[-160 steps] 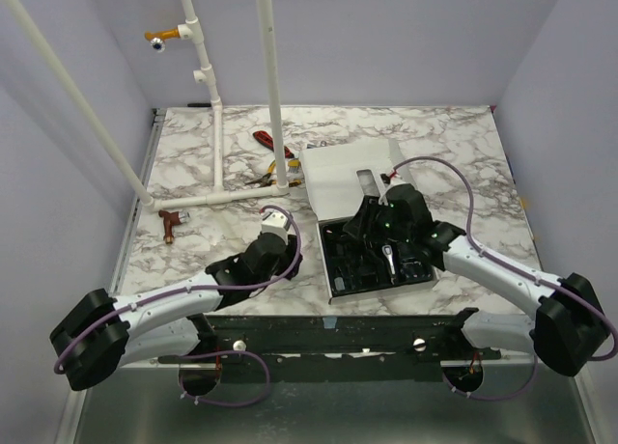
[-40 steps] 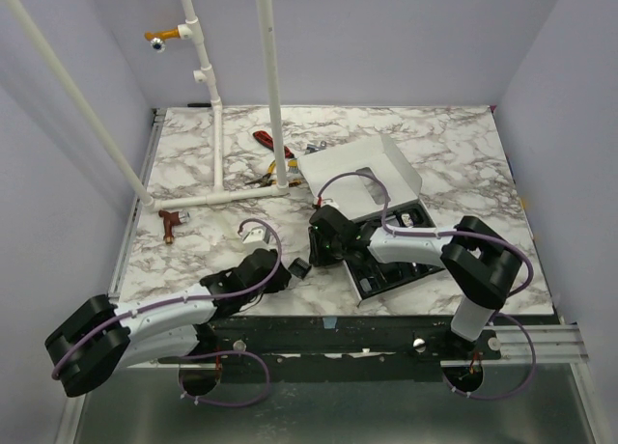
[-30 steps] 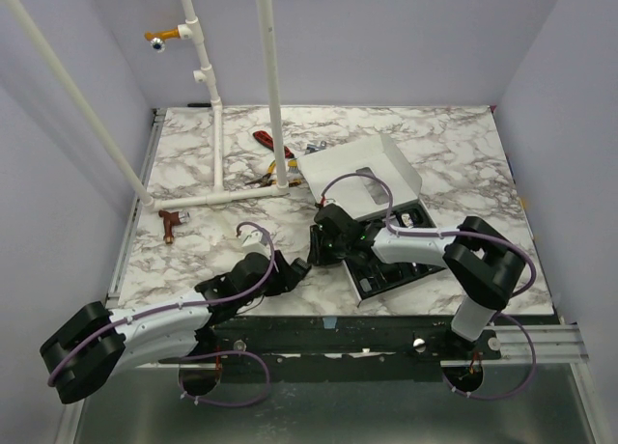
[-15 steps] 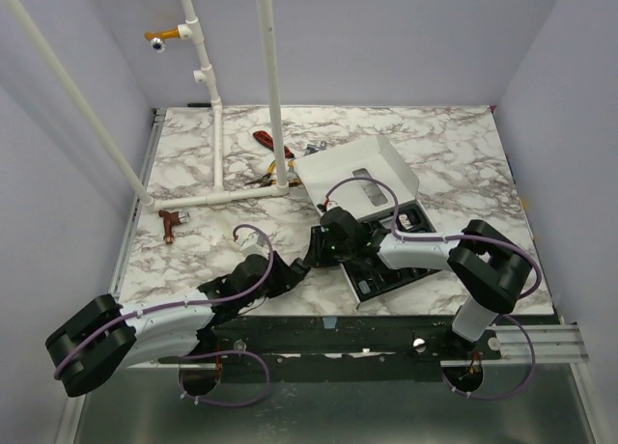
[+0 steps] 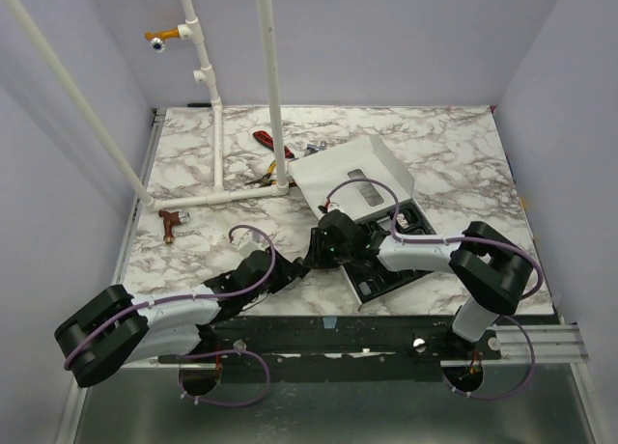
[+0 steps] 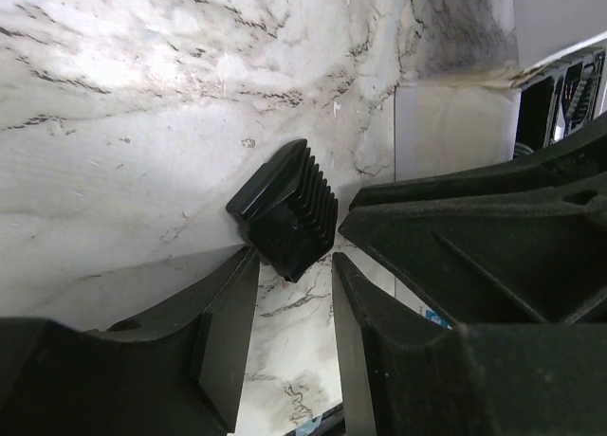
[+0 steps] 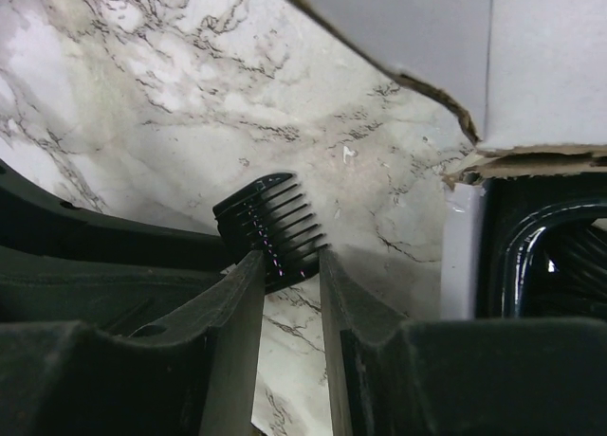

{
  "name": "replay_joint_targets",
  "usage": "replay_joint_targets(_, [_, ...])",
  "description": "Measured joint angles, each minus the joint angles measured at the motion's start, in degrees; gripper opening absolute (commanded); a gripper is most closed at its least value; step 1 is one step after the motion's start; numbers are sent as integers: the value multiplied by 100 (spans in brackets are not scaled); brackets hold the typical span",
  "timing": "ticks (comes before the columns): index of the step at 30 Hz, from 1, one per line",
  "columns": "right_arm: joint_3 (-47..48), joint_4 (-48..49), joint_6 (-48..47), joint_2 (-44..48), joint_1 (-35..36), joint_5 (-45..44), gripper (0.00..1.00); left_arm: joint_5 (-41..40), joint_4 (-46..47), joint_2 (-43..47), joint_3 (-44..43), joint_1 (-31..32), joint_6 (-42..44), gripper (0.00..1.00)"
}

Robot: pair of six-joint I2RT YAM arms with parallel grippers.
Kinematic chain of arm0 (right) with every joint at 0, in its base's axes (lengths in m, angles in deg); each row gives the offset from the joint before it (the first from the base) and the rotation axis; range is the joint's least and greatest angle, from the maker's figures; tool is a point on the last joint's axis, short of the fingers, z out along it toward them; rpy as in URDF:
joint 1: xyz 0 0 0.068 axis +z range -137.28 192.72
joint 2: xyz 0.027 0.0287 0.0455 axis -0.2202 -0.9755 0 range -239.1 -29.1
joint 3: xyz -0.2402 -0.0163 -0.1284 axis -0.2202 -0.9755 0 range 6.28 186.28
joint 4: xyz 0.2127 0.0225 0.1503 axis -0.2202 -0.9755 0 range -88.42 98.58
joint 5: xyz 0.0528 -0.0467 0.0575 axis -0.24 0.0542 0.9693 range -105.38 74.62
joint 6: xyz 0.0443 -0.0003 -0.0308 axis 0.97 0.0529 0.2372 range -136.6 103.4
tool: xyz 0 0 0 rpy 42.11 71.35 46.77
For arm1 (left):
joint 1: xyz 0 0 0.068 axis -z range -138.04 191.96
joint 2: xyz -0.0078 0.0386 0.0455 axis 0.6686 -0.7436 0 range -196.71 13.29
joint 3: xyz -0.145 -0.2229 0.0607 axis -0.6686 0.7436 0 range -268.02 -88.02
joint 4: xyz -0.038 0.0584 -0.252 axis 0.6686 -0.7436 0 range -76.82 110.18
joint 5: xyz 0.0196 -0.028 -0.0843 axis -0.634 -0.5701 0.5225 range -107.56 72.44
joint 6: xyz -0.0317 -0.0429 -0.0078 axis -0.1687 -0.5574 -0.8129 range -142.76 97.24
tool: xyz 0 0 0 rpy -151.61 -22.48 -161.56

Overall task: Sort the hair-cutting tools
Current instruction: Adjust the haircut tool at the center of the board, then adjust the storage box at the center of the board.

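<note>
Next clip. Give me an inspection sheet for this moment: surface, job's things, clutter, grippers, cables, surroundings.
Surface: marble-pattern tabletop, no damage seen.
Job's things: black comb guard between both grippers, left of the open white box; more black pieces in its tray.
Clutter: red- and yellow-handled hand tools at the back; reddish-brown T-shaped piece near the left edge.
Grippers: right gripper is just short of the comb guard; left gripper has fingers flanking one corner, grip unclear.
Cables: purple cable loops above each wrist; no snag seen.
Surroundings: white pipe frame, lavender walls.
</note>
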Motion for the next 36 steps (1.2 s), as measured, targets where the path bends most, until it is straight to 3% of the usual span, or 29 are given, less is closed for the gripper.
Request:
replay_joint_targets(15, [-103, -599, -160, 293, -614, -214, 38, -214, -372, 315, 17, -227, -118, 41])
replay_joint_targets(22, [-11, -767, -219, 525, -326, -212, 39, -164, -256, 216, 9, -273, -92, 41])
replay_joint_targets(36, [422, -706, -289, -229, -181, -153, 34, 197, 468, -262, 50, -299, -120, 41])
